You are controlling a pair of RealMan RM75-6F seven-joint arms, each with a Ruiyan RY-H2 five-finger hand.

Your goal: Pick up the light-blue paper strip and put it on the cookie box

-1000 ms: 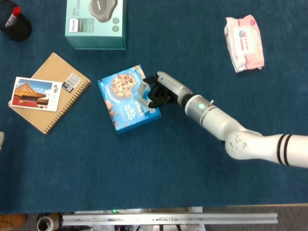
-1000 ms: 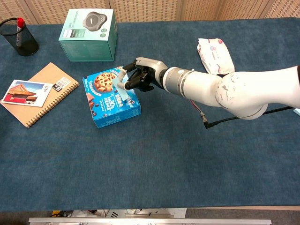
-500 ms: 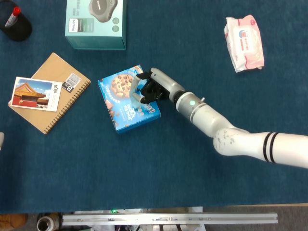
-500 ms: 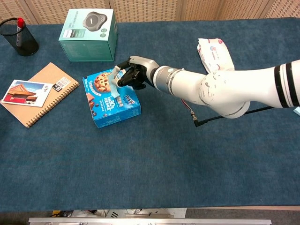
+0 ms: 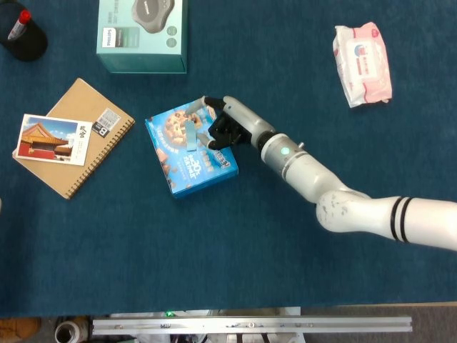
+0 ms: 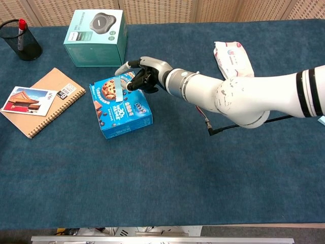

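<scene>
The blue cookie box [image 5: 187, 158] [image 6: 122, 113] lies left of the table's middle. The light-blue paper strip [image 5: 191, 133] [image 6: 118, 88] lies on the box's top, near its far end. My right hand [image 5: 224, 126] [image 6: 143, 76] hovers at the box's far right corner, just right of the strip. Its fingers are spread and hold nothing; whether a fingertip still touches the strip I cannot tell. The white right arm reaches in from the right. My left hand shows in neither view.
A teal product box [image 5: 141, 32] stands behind the cookie box. A brown spiral notebook [image 5: 84, 120] with a postcard [image 5: 48, 139] on it lies to the left. A black pen cup [image 5: 21, 36] sits far left, and a wipes pack [image 5: 362, 63] far right.
The right hand carried the strip left over the box, then its fingers spread and let the strip go onto the box top. The hand has drawn slightly toward the far edge.
</scene>
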